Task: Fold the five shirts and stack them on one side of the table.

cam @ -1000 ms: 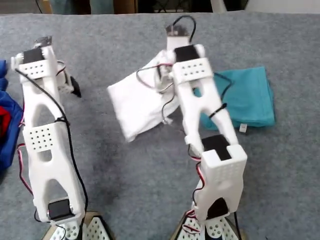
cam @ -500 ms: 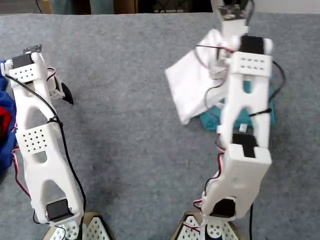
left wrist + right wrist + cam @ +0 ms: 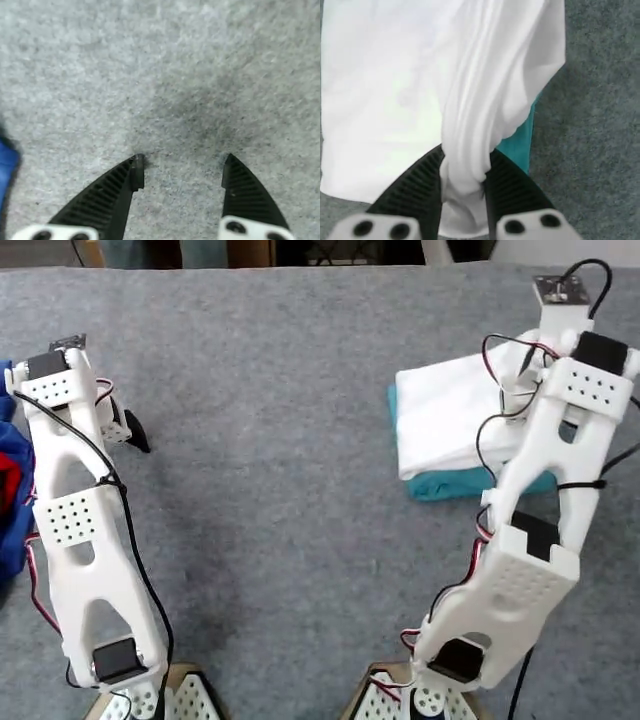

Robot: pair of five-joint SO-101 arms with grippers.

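Grey felt table [image 3: 300,390] runs under both arms. The right gripper [image 3: 465,156] is clamped on a bunched fold of the white shirt [image 3: 450,415], its jaws nearly together with cloth pinched between them. Ahead of its fingertips the white shirt spreads out flat as a folded rectangle. Directly beneath it lies the folded teal shirt [image 3: 470,483], whose edge peeks out beside the gripper. The left gripper [image 3: 182,167] hangs with its jaws apart over bare felt, holding nothing. Just off to its side sits a crumpled blue shirt [image 3: 12,490] with some red cloth against it. By my reading, 2 of the 5 shirts are folded and stacked, with the white shirt not yet released. The blue heap waits unfolded, and the remaining shirts cannot be counted.
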